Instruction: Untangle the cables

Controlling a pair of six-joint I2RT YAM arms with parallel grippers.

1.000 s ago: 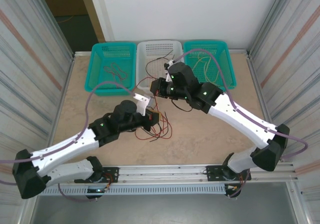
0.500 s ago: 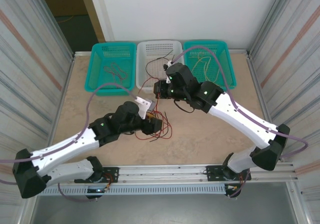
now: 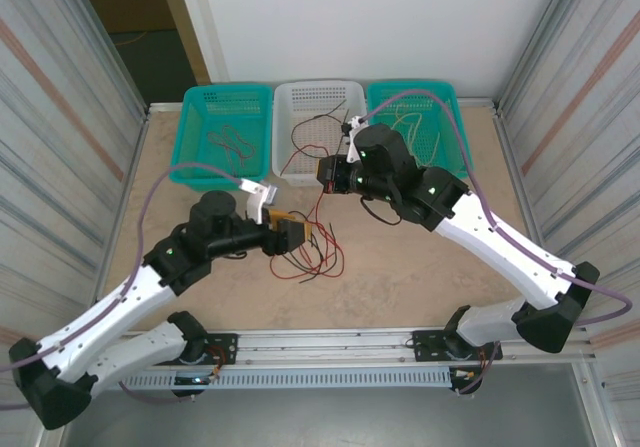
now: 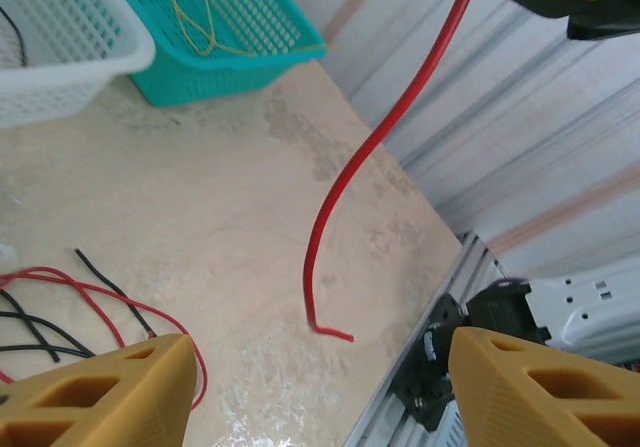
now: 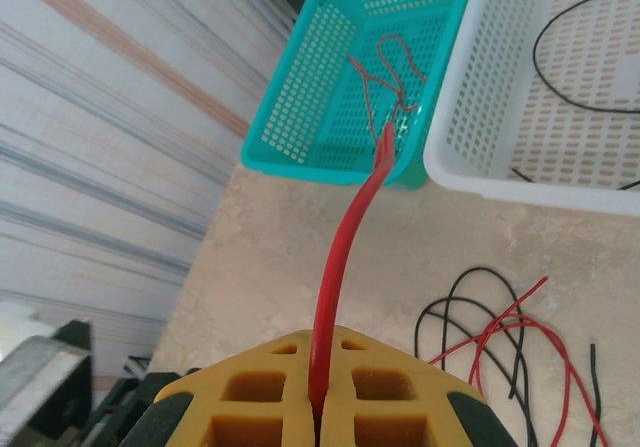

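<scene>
Grips a red cable (image 5: 345,237) in the right gripper (image 5: 315,407), jaws clenched tight on it, raised above the table (image 3: 400,277) by the front edge of the white basket (image 3: 320,85); lets that cable hang down in a long curve, its free end kinked and well above the tabletop in the left wrist view; holds the left gripper (image 3: 292,233) released, yellow fingers (image 4: 100,397) spread wide with nothing between them, high over the table and pointing towards the hanging cable; leaves the other cables (image 3: 312,252), red and black, in a loose tangled heap on the table just beside the left gripper and below the right one; carries thin red wires (image 3: 232,139) in the left teal basket (image 3: 185,147), a black wire (image 3: 300,127) in the white basket, yellow wires (image 3: 415,132) in the right teal basket (image 3: 462,132); sets all three baskets side by side along the far edge of the table.
</scene>
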